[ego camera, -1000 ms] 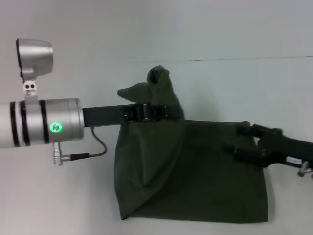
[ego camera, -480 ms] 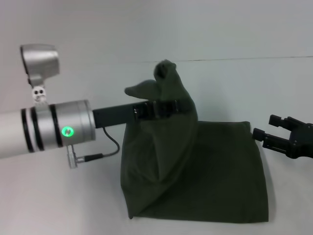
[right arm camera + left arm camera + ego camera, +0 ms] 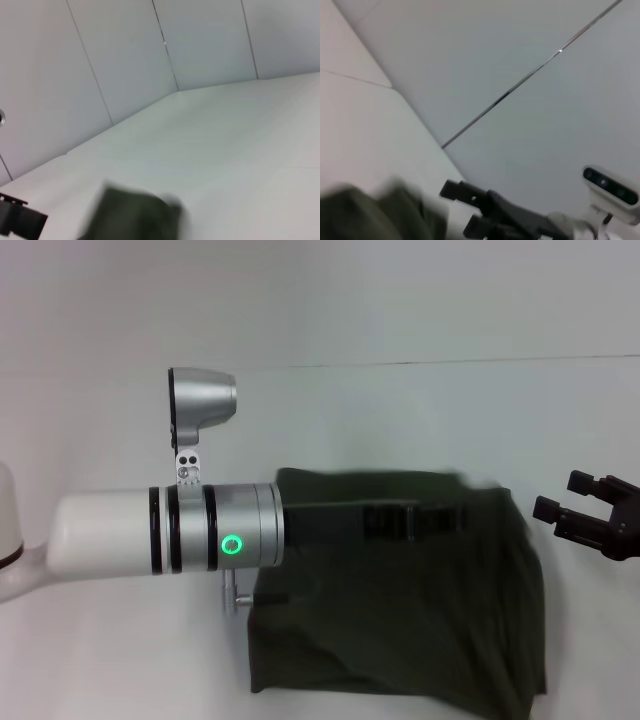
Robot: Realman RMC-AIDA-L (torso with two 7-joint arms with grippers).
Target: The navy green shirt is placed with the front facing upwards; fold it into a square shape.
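Though blurred overhead, right gripper [image 3: 462,209] gapes beside shirt [image 3: 420,630].

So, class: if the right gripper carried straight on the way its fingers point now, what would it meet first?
Probably the navy green shirt: the right gripper, open beside the shirt's right edge, points toward it. Its height above the cloth is unclear.

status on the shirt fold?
Left gripper over shirt, carrying a flap rightward. Right gripper open, off shirt's right edge. Nothing in the way.

head: high, looking down | wrists: low, oblique | shared: shirt [image 3: 420,630]
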